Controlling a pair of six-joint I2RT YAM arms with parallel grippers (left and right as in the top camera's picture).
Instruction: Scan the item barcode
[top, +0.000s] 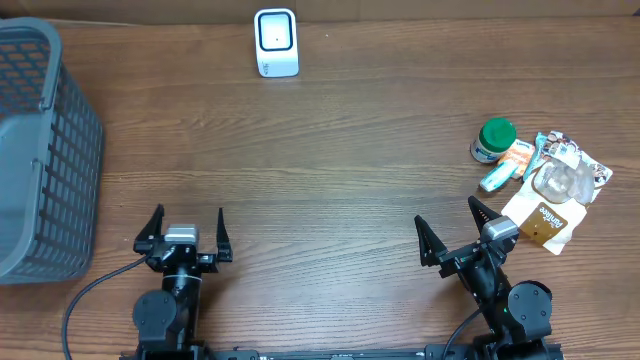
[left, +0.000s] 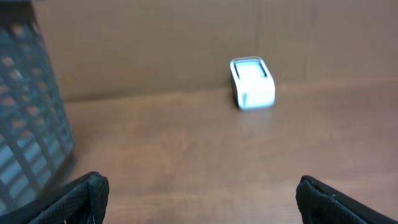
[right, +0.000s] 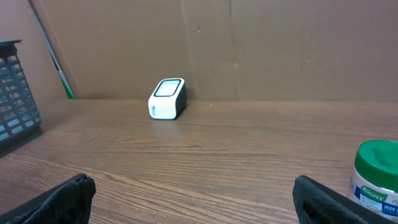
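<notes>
Left gripper (top: 188, 220): raised at the near edge of the table (top: 330, 150), left of centre. My jaws are spread wide with nothing between them. From the left wrist, both fingers (left: 84, 196) show only at the bottom corners, with bare wood in the gap.

Right gripper (top: 445, 212): near edge, right of centre, turned slightly to the left. Its jaws are also spread wide and empty. From the right wrist, the fingers (right: 65, 196) sit in the bottom corners.

Scanner (top: 276, 42): a small white box with a dark-framed window, upright at the far edge near the middle, against the brown wall (right: 280, 43). It is well apart from both of my grippers. It is blurred in the left wrist view (left: 252, 82) and sharp in the right wrist view (right: 168, 98).

The items are in a loose cluster at the right side of the table, beyond and to the right of my right gripper:
- Jar (top: 494, 139): green lid, white label, upright at the cluster's left end. It is also at the right edge of the right wrist view (right: 376, 177).
- Tube (top: 503, 170): white and teal, lying just beside the jar.
- Blister pack (top: 562, 178): clear, lying over printed packets that I cannot read.
- Pouch (top: 545, 222): brown and white, flat, the item nearest my right fingers but apart from them.

I cannot see a barcode on any of them.

Basket (top: 40, 150): grey mesh, at the left edge, cut off by the frame. It is just left of my left gripper and fills the left side of that wrist view (left: 31, 124).
</notes>
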